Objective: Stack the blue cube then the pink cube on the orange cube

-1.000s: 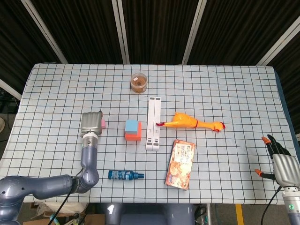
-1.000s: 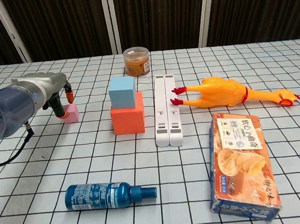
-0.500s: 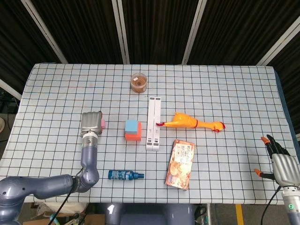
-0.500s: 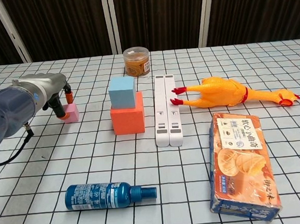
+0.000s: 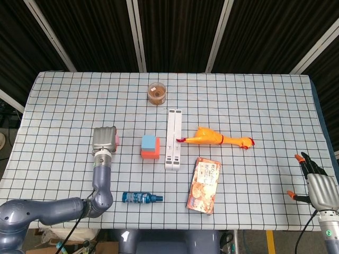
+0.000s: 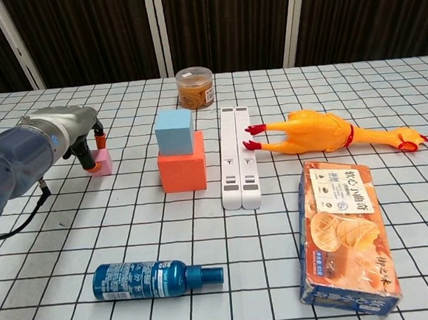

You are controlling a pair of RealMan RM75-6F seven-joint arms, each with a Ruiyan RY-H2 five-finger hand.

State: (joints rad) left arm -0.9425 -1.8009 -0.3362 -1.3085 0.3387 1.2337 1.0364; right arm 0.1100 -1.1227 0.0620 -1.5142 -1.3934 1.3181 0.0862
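1. Fingers of our left hand (image 6: 87, 144) pinch the pink cube (image 6: 101, 163), and we have nudged slightly right.
2. Blue cube (image 6: 174, 130) already tops orange cube (image 6: 183, 170); pink goes next.
3. Our right hand (image 5: 320, 188) idles, fingers spread.

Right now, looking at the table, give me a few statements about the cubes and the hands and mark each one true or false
1. The blue cube sits on top of the orange cube. True.
2. The pink cube is already on the stack. False: it rests on the table, to the left of the stack in the chest view, with the left hand at it.
3. The right hand holds the rubber chicken. False: it holds nothing and sits at the table's near right edge, far from the chicken.
4. The blue bottle lies on its side near the front edge. True.
5. The white bar lies between the stack and the chicken. True.
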